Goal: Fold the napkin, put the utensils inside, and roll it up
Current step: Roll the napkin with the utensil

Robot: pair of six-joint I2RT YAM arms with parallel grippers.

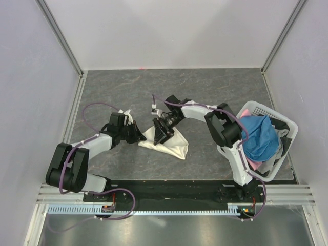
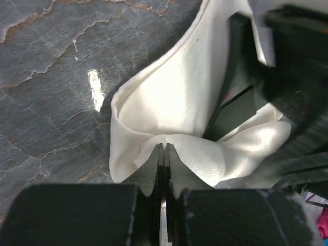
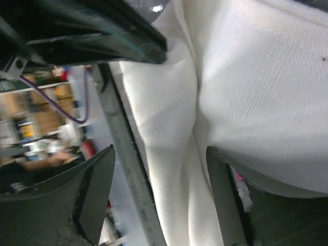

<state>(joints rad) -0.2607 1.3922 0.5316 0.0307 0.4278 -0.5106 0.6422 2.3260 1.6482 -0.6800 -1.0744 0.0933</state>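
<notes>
While the napkin (image 1: 173, 147) lies bunched on the counter (image 1: 215, 87) between the two arms, the left hand (image 2: 164, 149) has its fingers pressed together on a fold at the cloth's left end. The right hand (image 3: 160, 202) stands over the cloth's middle, fingers apart with cloth showing between them.

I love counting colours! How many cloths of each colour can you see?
white napkin: 1
blue cloth: 1
pink cloth: 1
grey cloth: 1
Total: 4
The dark thing in the basket is too unclear to count.
</notes>
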